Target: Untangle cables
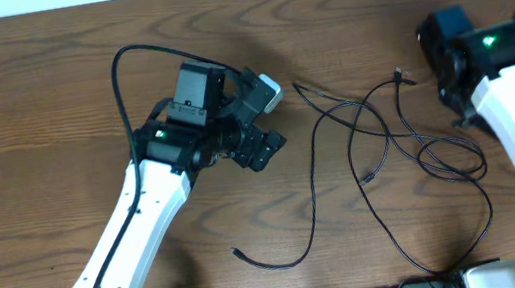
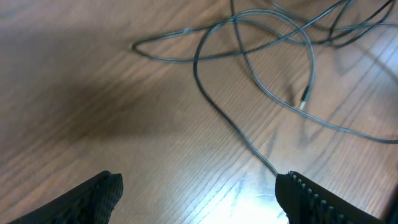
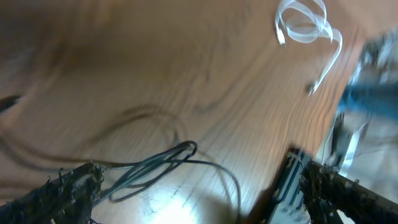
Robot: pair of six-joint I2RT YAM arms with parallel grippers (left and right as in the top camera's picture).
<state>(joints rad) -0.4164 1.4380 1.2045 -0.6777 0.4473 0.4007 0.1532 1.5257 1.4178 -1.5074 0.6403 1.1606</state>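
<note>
Cables (image 2: 249,62) loop on table (image 2: 93,74) beyond parted fingers (image 2: 311,196).

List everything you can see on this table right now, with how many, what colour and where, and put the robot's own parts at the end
cables: a loose tangle of thin cords, exact count unclear, black, right of the table's centre, one strand trailing toward the near edge
white cable: one, whitish, coiled in a small loop, seen only in the right wrist view
table: one, brown wood grain, under everything
left gripper: one, black fingers, open, hovering left of the tangle, holding nothing
right gripper: one, black fingers, open wide, over loops at the tangle's right side, holding nothing
arms: two, white with black joints, coming in from the near corners
</note>
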